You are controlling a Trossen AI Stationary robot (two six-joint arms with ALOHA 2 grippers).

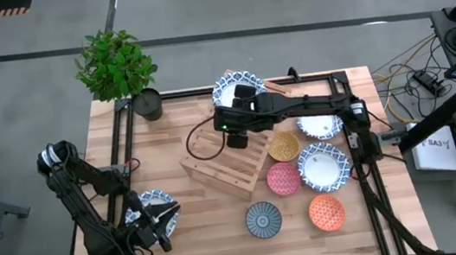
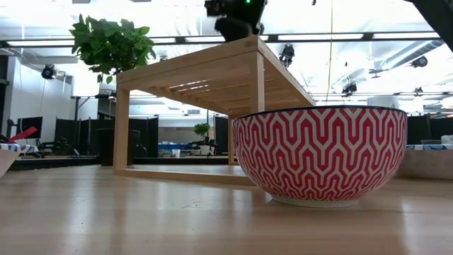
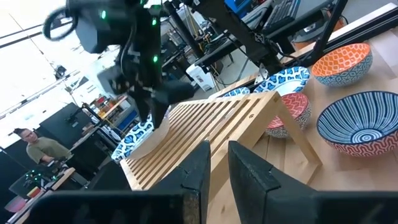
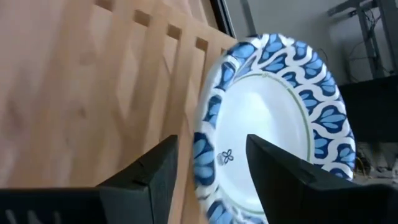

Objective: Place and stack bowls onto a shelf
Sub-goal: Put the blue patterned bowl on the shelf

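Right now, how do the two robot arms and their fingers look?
Both arms are dark, almost black, built of jointed segments. The left arm carries loose black cables along its links. The right arm shows a small green light near its wrist. The right gripper has two flat, dark, angular fingers.

Blue-rimmed bowl (image 1: 229,85) on slatted shelf (image 1: 225,163)

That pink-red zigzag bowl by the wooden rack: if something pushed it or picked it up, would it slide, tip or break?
The pink-red bowl looks rigid and glossy, so probably ceramic: likely breakable and a bit slippery to grip. It sits on a narrow foot under a much wider rim, so a push near the rim might rock it, while a low push would probably slide it along the smooth table.
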